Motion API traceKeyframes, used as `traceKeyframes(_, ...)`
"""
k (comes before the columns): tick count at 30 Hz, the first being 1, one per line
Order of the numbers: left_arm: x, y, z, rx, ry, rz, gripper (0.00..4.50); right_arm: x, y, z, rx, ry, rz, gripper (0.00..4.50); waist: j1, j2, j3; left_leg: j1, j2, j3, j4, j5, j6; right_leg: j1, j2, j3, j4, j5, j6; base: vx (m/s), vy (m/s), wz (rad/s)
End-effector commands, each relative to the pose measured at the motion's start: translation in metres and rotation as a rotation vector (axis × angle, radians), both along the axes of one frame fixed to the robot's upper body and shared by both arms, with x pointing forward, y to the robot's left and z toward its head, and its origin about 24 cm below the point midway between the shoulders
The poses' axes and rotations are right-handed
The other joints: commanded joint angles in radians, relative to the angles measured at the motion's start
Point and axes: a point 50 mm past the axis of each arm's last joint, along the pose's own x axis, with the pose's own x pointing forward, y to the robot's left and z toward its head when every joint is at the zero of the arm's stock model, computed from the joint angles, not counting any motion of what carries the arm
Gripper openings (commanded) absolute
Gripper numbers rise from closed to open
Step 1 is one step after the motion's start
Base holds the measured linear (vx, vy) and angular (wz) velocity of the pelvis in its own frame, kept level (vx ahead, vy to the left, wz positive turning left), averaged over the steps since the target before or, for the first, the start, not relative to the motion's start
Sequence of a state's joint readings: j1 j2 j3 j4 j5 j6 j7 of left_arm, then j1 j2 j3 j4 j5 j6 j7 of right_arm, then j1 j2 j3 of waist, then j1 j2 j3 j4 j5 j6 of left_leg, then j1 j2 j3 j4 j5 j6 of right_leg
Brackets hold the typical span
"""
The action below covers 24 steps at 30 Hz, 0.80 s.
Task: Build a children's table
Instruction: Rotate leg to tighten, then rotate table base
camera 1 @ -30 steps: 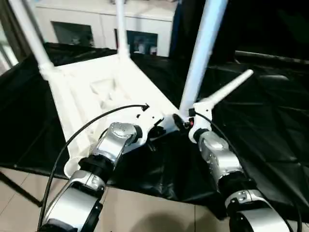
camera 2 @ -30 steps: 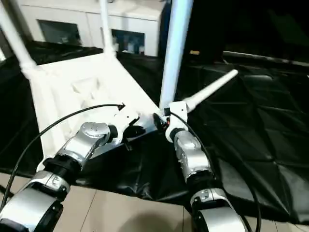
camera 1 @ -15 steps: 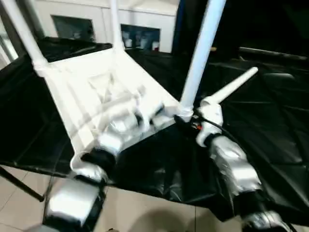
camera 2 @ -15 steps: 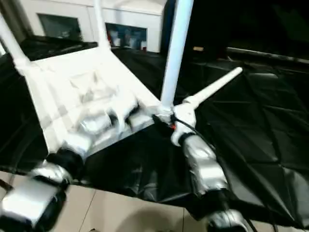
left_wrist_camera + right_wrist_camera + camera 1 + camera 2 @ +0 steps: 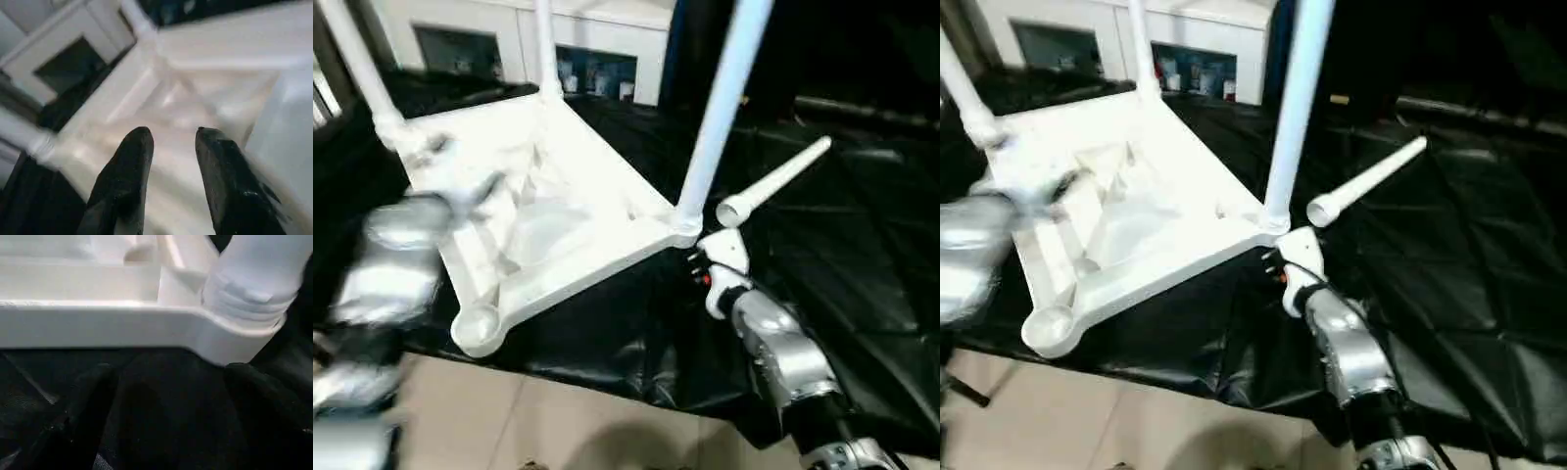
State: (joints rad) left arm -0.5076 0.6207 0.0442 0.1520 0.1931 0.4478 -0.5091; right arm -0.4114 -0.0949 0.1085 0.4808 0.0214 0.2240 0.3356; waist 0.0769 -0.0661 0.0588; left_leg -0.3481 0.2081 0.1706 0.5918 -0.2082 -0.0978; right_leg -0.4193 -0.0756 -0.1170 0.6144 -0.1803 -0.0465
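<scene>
The upturned white plastic table top point(image 5: 558, 211), ribbed underside up, lies on the black sheet-covered bench point(image 5: 862, 255) with three tapered white tube legs standing in its sockets; a fourth white tube leg point(image 5: 773, 181) lies loose beside it. A second ago both grippers were at the near corner. The left gripper point(image 5: 171, 142) has swung out over the ribs, fingers now parted, holding nothing. The right gripper point(image 5: 166, 377) has drawn back slightly, spread wide and empty, facing that corner socket point(image 5: 249, 293).

Three upright legs point(image 5: 720, 108) fence the tabletop point(image 5: 558, 211), near corner socket point(image 5: 477, 326) free (unfilled)
</scene>
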Motion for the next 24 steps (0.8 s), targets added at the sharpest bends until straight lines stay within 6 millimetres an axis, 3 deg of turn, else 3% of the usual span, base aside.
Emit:
traceKeyframes(1, -0.012, 0.007, 0.01, 0.047, 0.066, 0.006, 1.76, 0.006, 0.002, -0.004, -0.029, 0.026, -0.021, 3.88, -0.004, 0.021, -0.064, 0.006, 0.032, -0.004, -0.074, -0.07, 0.015, 0.062, -0.075, 0.072, -0.049, -0.115, -0.198, 0.0, 0.0, 0.0)
traceKeyframes(2, -0.018, 0.012, 0.012, 0.072, 0.092, 0.019, 1.76, 0.009, 0.004, -0.006, -0.031, 0.034, -0.027, 3.88, -0.006, 0.007, -0.058, 0.002, 0.032, -0.005, -0.077, -0.094, 0.007, 0.064, -0.078, 0.072, -0.055, -0.169, -0.183, 0.0, 0.0, 0.0)
traceKeyframes(3, -0.025, 0.016, 0.012, 0.088, 0.125, 0.032, 1.76, 0.012, 0.009, -0.006, -0.026, 0.041, -0.019, 3.88, -0.007, 0.011, -0.06, 0.009, 0.034, -0.004, -0.076, -0.102, -0.005, 0.061, -0.082, 0.074, -0.057, -0.184, -0.175, 0.0, 0.0, 0.0)
traceKeyframes(4, -0.025, 0.016, 0.013, 0.089, 0.127, 0.033, 1.76, 0.012, 0.009, -0.006, -0.025, 0.041, -0.018, 3.88, -0.008, 0.012, -0.059, 0.007, 0.032, -0.005, -0.076, -0.097, -0.008, 0.061, -0.079, 0.074, -0.055, -0.174, -0.175, 0.0, 0.0, 0.0)
traceKeyframes(7, -0.042, 0.026, 0.013, 0.116, 0.21, 0.083, 1.76, 0.023, 0.023, -0.002, -0.02, 0.045, 0.007, 3.88, -0.01, 0.005, -0.06, 0.005, 0.03, -0.004, -0.076, -0.09, -0.01, 0.063, -0.076, 0.075, -0.051, -0.14, -0.177, 0.0, 0.0, 0.0)
traceKeyframes(8, -0.045, 0.028, 0.011, 0.13, 0.231, 0.094, 1.76, 0.026, 0.025, -0.001, -0.02, 0.042, 0.009, 3.88, -0.01, 0.007, -0.061, 0.007, 0.032, -0.004, -0.075, -0.094, -0.015, 0.061, -0.078, 0.075, -0.047, -0.141, -0.181, 0.0, 0.0, 0.0)
traceKeyframes(13, -0.056, 0.041, -0.013, 0.195, 0.374, 0.14, 1.76, 0.04, 0.036, 0.01, 0.044, 0.016, -0.025, 3.88, -0.015, 0.011, -0.058, 0.004, 0.028, -0.006, -0.075, -0.154, -0.029, 0.059, -0.078, 0.077, -0.056, -0.207, -0.17, 0.0, 0.0, 0.0)
traceKeyframes(16, -0.061, 0.036, -0.029, 0.164, 0.438, 0.118, 1.76, 0.044, 0.038, 0.013, 0.088, 0.011, -0.061, 3.88, -0.015, 0.019, -0.06, 0.004, 0.029, -0.009, -0.076, -0.166, -0.036, 0.06, -0.075, 0.075, -0.054, -0.193, -0.173, 0.0, 0.0, 0.0)
traceKeyframes(19, -0.064, 0.017, -0.048, 0.084, 0.51, 0.047, 1.76, 0.044, 0.04, 0.012, 0.119, 0.006, -0.04, 3.88, -0.014, 0.018, -0.061, 0.002, 0.028, -0.008, -0.074, -0.163, -0.033, 0.062, -0.075, 0.075, -0.053, -0.173, -0.18, 0.0, 0.0, 0.0)
traceKeyframes(21, -0.062, 0.006, -0.054, 0.02, 0.516, 0.008, 1.76, 0.042, 0.039, 0.01, 0.13, 0.001, -0.014, 3.88, -0.014, 0.022, -0.062, 0.001, 0.027, -0.007, -0.073, -0.159, -0.031, 0.064, -0.074, 0.075, -0.052, -0.161, -0.186, 0.0, 0.0, 0.0)
traceKeyframes(24, -0.059, -0.004, -0.06, -0.019, 0.512, -0.024, 1.76, 0.04, 0.037, 0.008, 0.126, -0.012, 0.004, 3.88, -0.013, 0.019, -0.063, 0.0, 0.026, -0.007, -0.071, -0.163, -0.023, 0.065, -0.074, 0.074, -0.054, -0.163, -0.188, 0.0, 0.0, 0.0)
